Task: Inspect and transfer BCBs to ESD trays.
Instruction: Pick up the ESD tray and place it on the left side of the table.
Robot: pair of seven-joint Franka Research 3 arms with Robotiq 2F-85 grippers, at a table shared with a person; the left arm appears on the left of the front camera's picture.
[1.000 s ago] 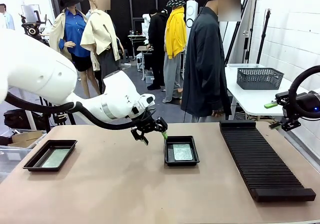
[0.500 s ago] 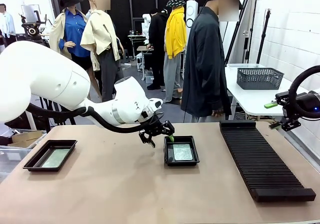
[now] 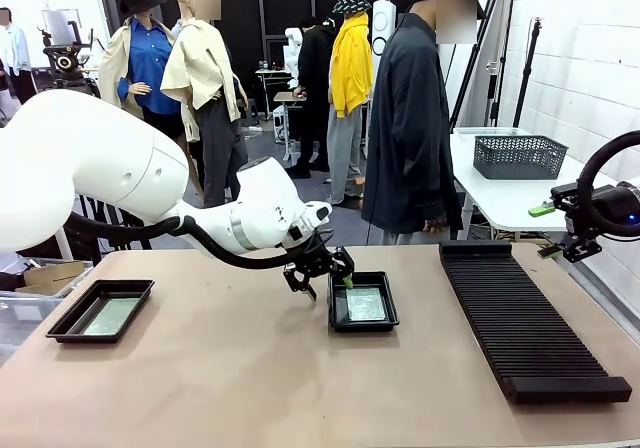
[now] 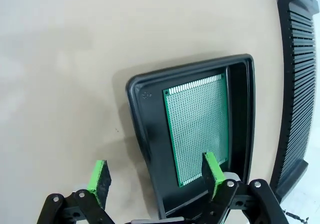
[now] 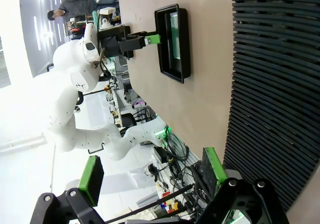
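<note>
The left gripper (image 3: 322,271) is hovering low over the left wall of the middle ESD tray (image 3: 390,320), jaws spread wide and gripping nothing. In the left wrist view the left gripper (image 4: 156,173) is straddling that tray's rim (image 4: 136,115): one green pad is sitting over bare bench outside the tray, the other over the tray's floor near a corner of the BCB (image 4: 199,125). That BCB is lying flat inside the tray, green face up, apart from both pads.

A second ESD tray (image 3: 58,325) is sitting near the left edge of the bench with another BCB (image 3: 108,315) flat in it. The slotted black rack (image 3: 520,320) is lying along the right side of the bench.

The right gripper (image 5: 151,180) is parked off the right edge of the bench, jaws fully apart and empty, looking past the rack toward the middle tray.

Step in hand, as a guess: approaching the middle tray, for pickup or inspection of its board or to grip the tray itself. I cannot tell which.

If it is the tray, the next move is calling for closing the jaws on its left wall, which the pads already straddle; if it is the board, for shifting the gripper inward so both pads bracket a board edge. The tray may slide.
</note>
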